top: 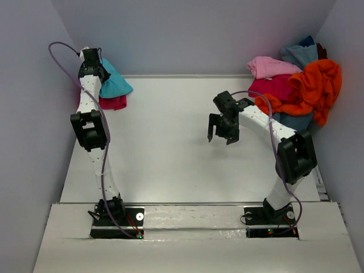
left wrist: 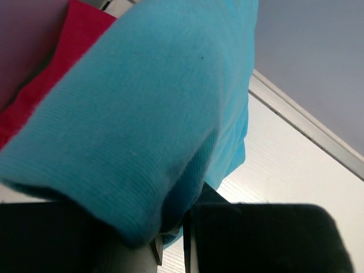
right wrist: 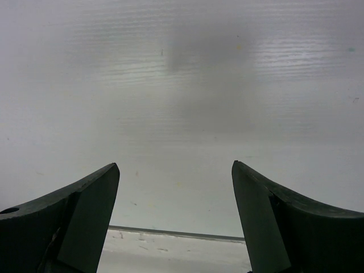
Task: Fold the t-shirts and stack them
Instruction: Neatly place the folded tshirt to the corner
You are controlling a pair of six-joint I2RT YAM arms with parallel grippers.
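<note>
Left claw (left wrist: 170, 245) is clamped on the soft turquoise cloth t-shirt (top: 115, 85) at the counter's (top: 170, 165) far-left corner, atop a red cloth t-shirt (top: 114, 103). I'd set it down square (no bunching). Right claw (top: 220, 135) hangs wide apart.

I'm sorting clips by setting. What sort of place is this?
Probably a robotics lab test cell, not a home: a white table boxed in by plain grey walls, two robot arms bolted at its near edge, and a heap of t-shirts as practice material.
</note>
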